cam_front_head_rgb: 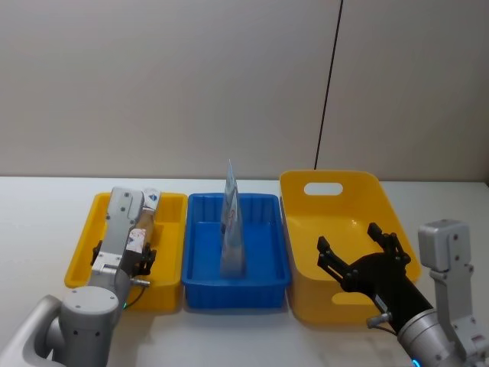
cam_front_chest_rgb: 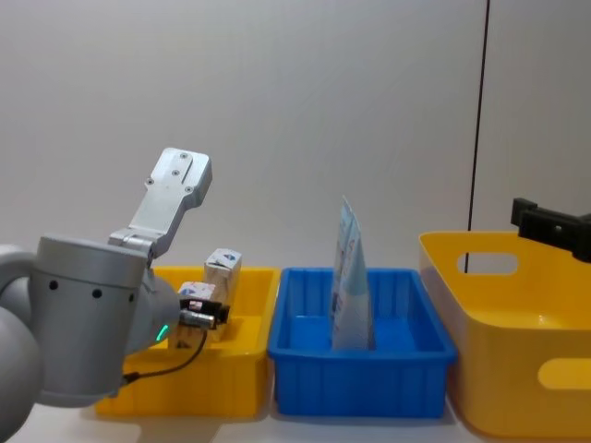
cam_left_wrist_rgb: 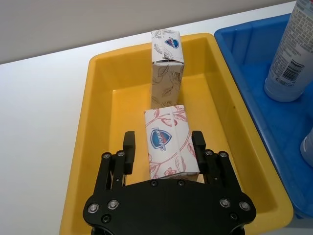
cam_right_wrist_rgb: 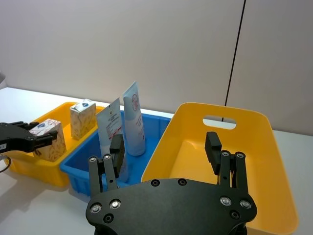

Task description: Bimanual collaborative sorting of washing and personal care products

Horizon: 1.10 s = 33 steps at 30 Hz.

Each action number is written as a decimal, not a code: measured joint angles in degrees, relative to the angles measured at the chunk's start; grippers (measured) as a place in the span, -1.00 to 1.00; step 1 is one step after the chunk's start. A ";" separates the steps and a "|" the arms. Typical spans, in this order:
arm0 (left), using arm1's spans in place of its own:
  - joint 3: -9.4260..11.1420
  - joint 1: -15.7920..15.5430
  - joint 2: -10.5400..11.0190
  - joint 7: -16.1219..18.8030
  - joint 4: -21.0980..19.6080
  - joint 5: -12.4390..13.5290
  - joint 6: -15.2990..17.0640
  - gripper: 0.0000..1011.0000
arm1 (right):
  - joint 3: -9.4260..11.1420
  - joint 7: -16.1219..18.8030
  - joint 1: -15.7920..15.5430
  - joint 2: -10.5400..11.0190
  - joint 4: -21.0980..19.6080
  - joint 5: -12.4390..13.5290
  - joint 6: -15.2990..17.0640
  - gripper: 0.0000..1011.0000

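My left gripper (cam_left_wrist_rgb: 163,139) is low inside the small yellow bin (cam_left_wrist_rgb: 80,147), closing on a white carton (cam_left_wrist_rgb: 166,147) with red-pink leaf print and a blue mark. The same carton (cam_front_head_rgb: 140,229) shows beside my left gripper (cam_front_head_rgb: 140,251) in the head view. A second carton (cam_left_wrist_rgb: 167,63) stands upright at the bin's far end. A tall pale pouch (cam_front_head_rgb: 232,229) stands in the blue bin (cam_front_head_rgb: 237,294), with a white tube (cam_right_wrist_rgb: 133,117) beside it. My right gripper (cam_front_head_rgb: 350,243) hovers open above the large yellow bin (cam_front_head_rgb: 336,306), nothing between its fingers.
The three bins sit side by side on a white table: small yellow at the left, blue in the middle, large yellow with a handle slot (cam_front_head_rgb: 323,187) at the right. A grey wall rises close behind them.
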 joint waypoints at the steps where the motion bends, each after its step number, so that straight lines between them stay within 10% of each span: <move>1: -0.06 -0.07 -0.05 0.00 0.12 0.02 -0.04 0.36 | 0.00 0.00 0.00 0.00 0.00 0.00 0.00 0.98; 9: -0.43 -0.42 -0.29 0.00 0.55 0.38 -0.15 -0.14 | 0.00 0.00 0.00 0.00 0.00 0.00 0.00 0.98; 33: 0.69 0.37 2.24 -1.38 -6.78 3.73 0.85 -0.25 | 0.00 0.00 0.00 0.00 0.00 0.00 0.00 0.98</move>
